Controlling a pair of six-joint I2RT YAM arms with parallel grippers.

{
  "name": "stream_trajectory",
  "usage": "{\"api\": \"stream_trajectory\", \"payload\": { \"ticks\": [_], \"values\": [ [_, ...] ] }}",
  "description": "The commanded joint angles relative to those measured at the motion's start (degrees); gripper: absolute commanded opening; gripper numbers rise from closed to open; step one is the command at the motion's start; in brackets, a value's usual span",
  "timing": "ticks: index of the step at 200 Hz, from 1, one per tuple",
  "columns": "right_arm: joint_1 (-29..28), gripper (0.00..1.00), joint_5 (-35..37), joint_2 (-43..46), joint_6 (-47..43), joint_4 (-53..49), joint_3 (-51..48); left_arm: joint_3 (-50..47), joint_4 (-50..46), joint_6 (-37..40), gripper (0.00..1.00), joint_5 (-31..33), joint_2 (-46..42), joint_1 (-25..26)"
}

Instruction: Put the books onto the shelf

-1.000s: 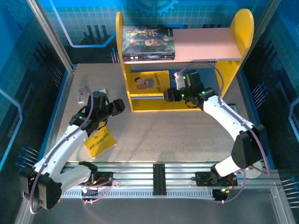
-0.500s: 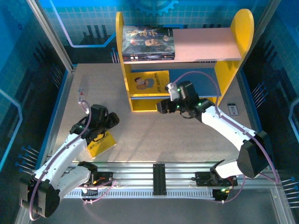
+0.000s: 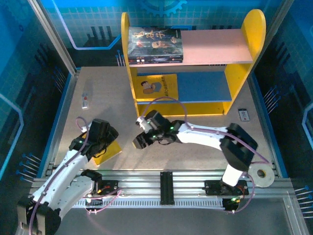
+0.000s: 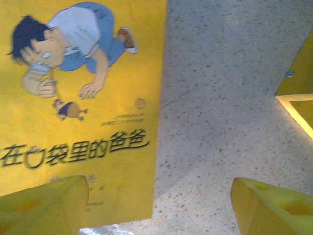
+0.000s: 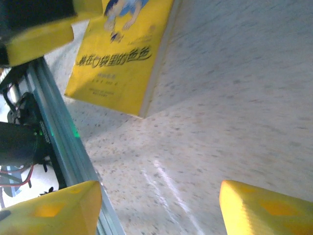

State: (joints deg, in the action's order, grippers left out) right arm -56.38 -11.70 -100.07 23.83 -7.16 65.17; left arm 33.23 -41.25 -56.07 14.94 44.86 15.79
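While left gripper [image 4: 160, 190] and right gripper [image 5: 160, 192] gape, 1 yellow book [image 4: 98, 122] lies on speckled table [image 4: 220, 98].

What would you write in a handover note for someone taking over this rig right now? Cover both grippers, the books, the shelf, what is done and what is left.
Left gripper: open, above the right edge of the loose yellow book, not gripping it.
Right gripper: open and empty, low over the table beside that book.
Shelf: dark books are stacked at the left end of the pink upper board. A shelved yellow book lies on the blue lower board.
Done: those books are on the shelf.
Left: the loose yellow book, flat on the table near the left arm.
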Motion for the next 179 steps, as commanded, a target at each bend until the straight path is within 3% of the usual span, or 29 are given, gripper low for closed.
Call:
{"api": "stream_trajectory", "payload": {
  "ticks": [1, 73, 123, 179],
  "values": [
    [-2.47, 0.65, -1.81, -5.24, 2.53, 2.82, 5.30, -0.37, -6.59, -2.71, 0.78, 2.96, -4.36, -0.59],
    [-3.03, 0.62, -6.04, -16.39, 4.60, 3.47, 14.35, -5.00, -16.71, -12.14, 0.78, 4.12, -11.20, -0.59],
    [-1.42, 0.62, -7.75, -17.51, 4.25, 3.29, 14.50, -5.79, -17.22, -13.66, 0.79, 6.02, -6.31, -0.59],
    [0.91, 0.62, -8.69, -16.08, 4.64, 4.73, 11.26, -9.47, -11.52, -13.26, 0.80, 4.24, -0.69, -0.59]
  ]
}}
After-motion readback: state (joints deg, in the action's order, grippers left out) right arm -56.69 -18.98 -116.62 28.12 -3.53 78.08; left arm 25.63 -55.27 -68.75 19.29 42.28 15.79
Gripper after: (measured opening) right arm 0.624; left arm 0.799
